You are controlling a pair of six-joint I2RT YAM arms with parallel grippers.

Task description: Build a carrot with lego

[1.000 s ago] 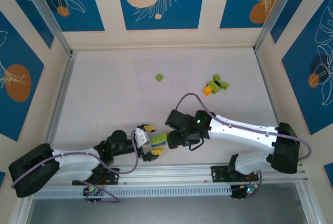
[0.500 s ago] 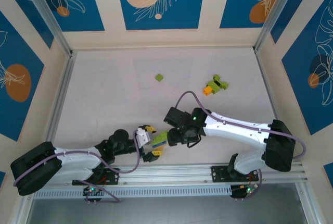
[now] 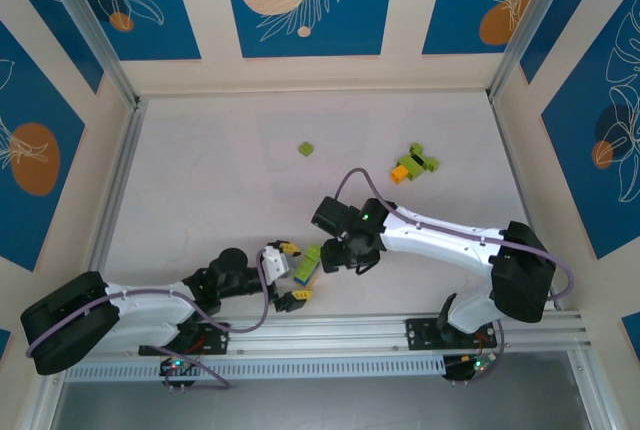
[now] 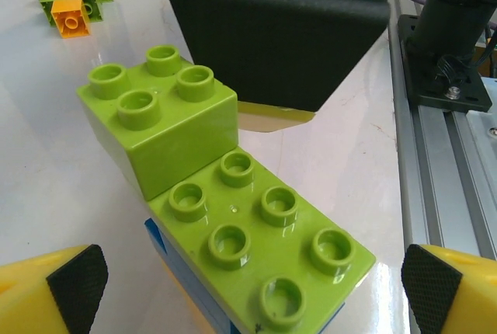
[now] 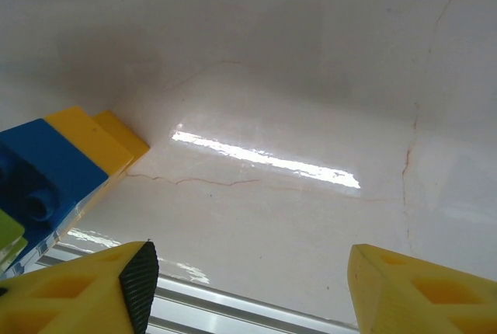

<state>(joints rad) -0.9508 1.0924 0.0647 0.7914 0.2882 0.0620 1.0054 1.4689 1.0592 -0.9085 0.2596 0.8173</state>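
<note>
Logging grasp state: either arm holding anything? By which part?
Nothing held. The lime green and blue studded plastic brick stack sits between the left gripper's open jaws, untouched; right gripper open too.

One camera looks down from above and behind my bases over the whole worktop [image 3: 220,180]. Both my wrist cameras sit low and close, sharing the lego stack [image 4: 256,248] by the near edge.
</note>
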